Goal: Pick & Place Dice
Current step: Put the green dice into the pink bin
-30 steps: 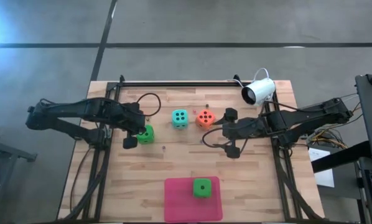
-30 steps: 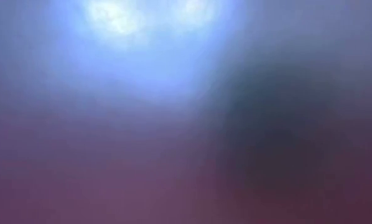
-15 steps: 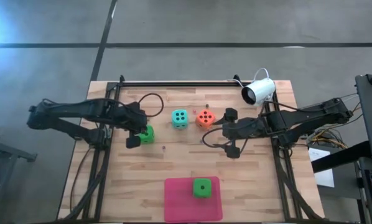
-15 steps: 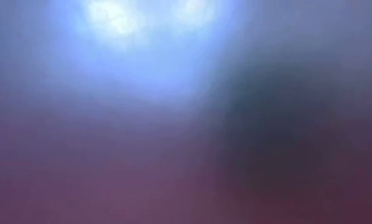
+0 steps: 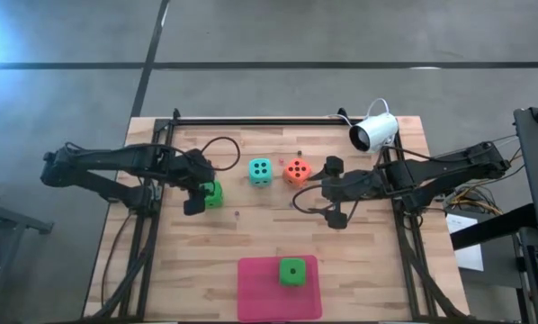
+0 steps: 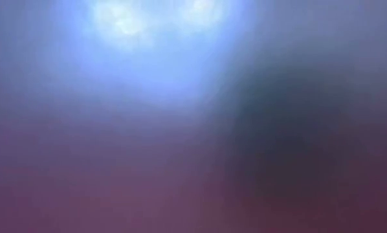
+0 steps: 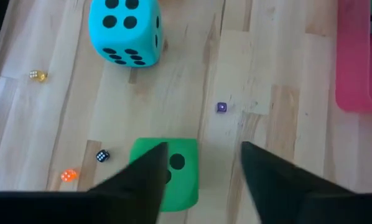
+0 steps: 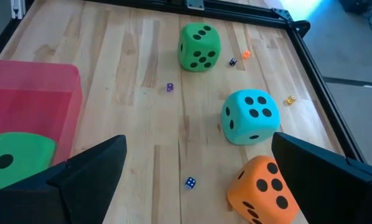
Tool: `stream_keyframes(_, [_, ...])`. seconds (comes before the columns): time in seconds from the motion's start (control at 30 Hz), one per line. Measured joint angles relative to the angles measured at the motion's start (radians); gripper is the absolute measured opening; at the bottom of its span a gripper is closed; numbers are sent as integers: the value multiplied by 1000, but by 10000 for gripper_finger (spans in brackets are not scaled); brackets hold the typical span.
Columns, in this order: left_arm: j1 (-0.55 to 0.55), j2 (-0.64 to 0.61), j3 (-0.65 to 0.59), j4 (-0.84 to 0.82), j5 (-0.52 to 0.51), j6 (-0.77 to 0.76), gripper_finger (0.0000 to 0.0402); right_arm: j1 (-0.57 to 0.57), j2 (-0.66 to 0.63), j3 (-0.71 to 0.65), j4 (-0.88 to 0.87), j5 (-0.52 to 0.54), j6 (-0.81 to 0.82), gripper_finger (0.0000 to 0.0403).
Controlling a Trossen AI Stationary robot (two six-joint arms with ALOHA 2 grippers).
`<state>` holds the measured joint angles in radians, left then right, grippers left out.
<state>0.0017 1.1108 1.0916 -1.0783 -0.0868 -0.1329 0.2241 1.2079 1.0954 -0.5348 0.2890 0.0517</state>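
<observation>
A bright green die (image 5: 213, 193) rests on the wooden table at the left. My left gripper (image 7: 201, 155) is part open, well above it. One finger (image 7: 150, 171) covers the die's (image 7: 176, 177) far side and the other finger (image 7: 267, 174) stands off over bare wood. A teal die (image 5: 260, 171) and an orange-red die (image 5: 296, 170) sit side by side at the table's middle. A second green die (image 5: 292, 272) lies in the pink tray (image 5: 260, 292) at the near edge. My right gripper (image 5: 334, 191) hangs open beside the orange-red die (image 8: 264, 186), touching nothing. My left gripper comes at the green die slanting down from the table's left. One finger overlaps the die's left side in the wrist view. It does not touch the die. The die sits flat on the table.
Several tiny dice lie scattered on the wood, among them a purple one (image 7: 221, 107) and a blue one (image 8: 190, 182). A white camera (image 5: 374, 132) stands at the far right corner. Black frame rails (image 5: 251, 120) run along the far edge and both sides.
</observation>
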Motion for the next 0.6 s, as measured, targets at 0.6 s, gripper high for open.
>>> stream_keyframes(0.6, [-1, 0, -2, 4, 38, -5, 398, 0, 0, 0, 0, 0, 0, 400])
